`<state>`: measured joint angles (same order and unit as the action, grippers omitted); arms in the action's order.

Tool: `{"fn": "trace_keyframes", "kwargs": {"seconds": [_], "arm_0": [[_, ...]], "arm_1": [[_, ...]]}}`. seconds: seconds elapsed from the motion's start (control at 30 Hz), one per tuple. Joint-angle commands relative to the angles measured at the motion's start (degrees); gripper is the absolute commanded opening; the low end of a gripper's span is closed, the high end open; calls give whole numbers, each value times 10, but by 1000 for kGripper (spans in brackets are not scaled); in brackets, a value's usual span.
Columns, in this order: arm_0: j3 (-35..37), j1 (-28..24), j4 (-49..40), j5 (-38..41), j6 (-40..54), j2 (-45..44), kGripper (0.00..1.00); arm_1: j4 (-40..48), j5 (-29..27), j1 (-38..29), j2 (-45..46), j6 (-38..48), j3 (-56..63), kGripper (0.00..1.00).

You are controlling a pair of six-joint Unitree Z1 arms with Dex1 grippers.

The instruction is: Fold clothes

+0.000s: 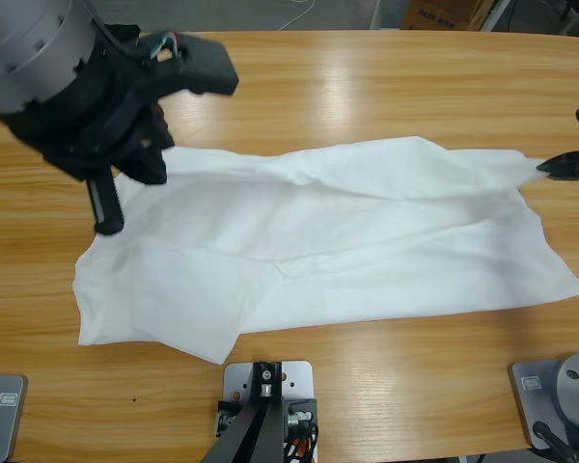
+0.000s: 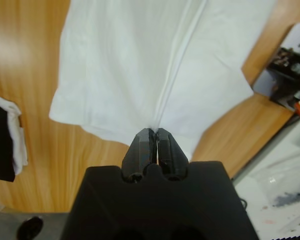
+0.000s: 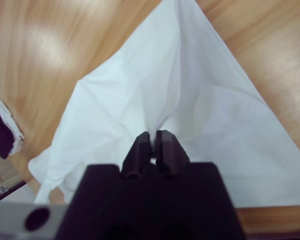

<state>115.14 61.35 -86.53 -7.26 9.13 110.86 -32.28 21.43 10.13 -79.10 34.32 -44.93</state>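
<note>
The clothes, a plain white T-shirt (image 1: 347, 231), lie spread and rumpled across the middle of the table. My left gripper (image 1: 108, 224) comes down from the upper left at the shirt's left end. In the left wrist view the left gripper (image 2: 152, 131) is shut on a pinched ridge of the shirt (image 2: 140, 60). My right gripper (image 1: 550, 166) is at the right edge, shut on the shirt's far right corner, which is drawn out to a point. In the right wrist view the right gripper (image 3: 153, 134) pinches the cloth (image 3: 165, 90), which hangs in a taut fold from its jaws.
A folded black garment (image 2: 0, 145) on a smaller white cloth (image 2: 20, 135) lies on the wooden table (image 1: 367, 77) beside the shirt, and the black garment (image 3: 0, 135) also shows in the right wrist view. A cardboard box (image 1: 444, 13) stands beyond the far edge.
</note>
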Motion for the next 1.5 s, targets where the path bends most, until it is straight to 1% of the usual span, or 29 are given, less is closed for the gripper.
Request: {"fn": "trace_keyframes", "kwargs": {"seconds": [0.03, 0.17, 0.23, 0.33, 0.47, 0.67, 0.8, 0.93, 0.97, 1.0, 1.03, 1.07, 1.1, 1.23, 1.3, 1.33, 1.37, 1.43, 1.47, 1.5], "arm_0": [[-65, 18, -87, 12, -11, -52, 0], [-97, 23, -87, 23, -11, -80, 0], [-117, 30, -87, 31, -15, -90, 0], [-132, 39, -87, 44, -22, -88, 0], [-127, 52, -86, 61, -30, -69, 0], [-126, 61, -86, 78, -39, -57, 0], [-125, 62, -86, 81, -41, -52, 0], [-126, 63, -86, 86, -40, -49, 0], [-127, 63, -86, 87, -40, -49, 0], [-128, 63, -86, 88, -40, -49, 0], [-129, 63, -86, 88, -40, -49, 0], [-129, 63, -86, 89, -40, -49, 0], [-130, 63, -86, 89, -40, -49, 0], [-130, 63, -86, 89, -39, -47, 0], [-130, 63, -86, 90, -38, -45, 0], [-130, 63, -86, 90, -38, -44, 0], [-130, 63, -86, 90, -37, -43, 0], [-129, 63, -86, 90, -36, -41, 0], [-128, 63, -86, 90, -36, -41, 0], [-127, 63, -86, 90, -36, -40, 0]], "arm_1": [[-87, -57, 11, 39, -10, 0, 0], [-120, -105, 12, 48, -27, 4, 0], [-122, -114, 12, 47, -39, 5, 0], [-112, -113, 12, 31, -49, 4, 0], [-101, -107, 12, -11, -58, -4, 0], [-101, -100, 17, -31, -59, -4, 0], [-119, -97, 16, -33, -55, -6, 0], [-150, -101, 17, -34, -24, -7, 0], [-155, -103, 17, -33, -13, -7, 63], [-163, -107, 17, -34, -5, -8, 526], [-175, -111, 17, -41, 1, -13, 922], [-188, -126, 17, -42, 4, -14, 998], [-202, -148, 17, -34, 13, -16, 1000], [-221, -194, 11, 19, 18, -31, 1000], [-219, -194, -4, 33, 12, -43, 1000], [-212, -183, -15, 32, 2, -47, 978], [-201, -166, -30, 31, -11, -50, 843], [-173, -133, -61, 32, -32, -52, 448], [-162, -128, -70, 30, -37, -52, 253], [-149, -123, -74, 26, -37, -51, 113]]}}
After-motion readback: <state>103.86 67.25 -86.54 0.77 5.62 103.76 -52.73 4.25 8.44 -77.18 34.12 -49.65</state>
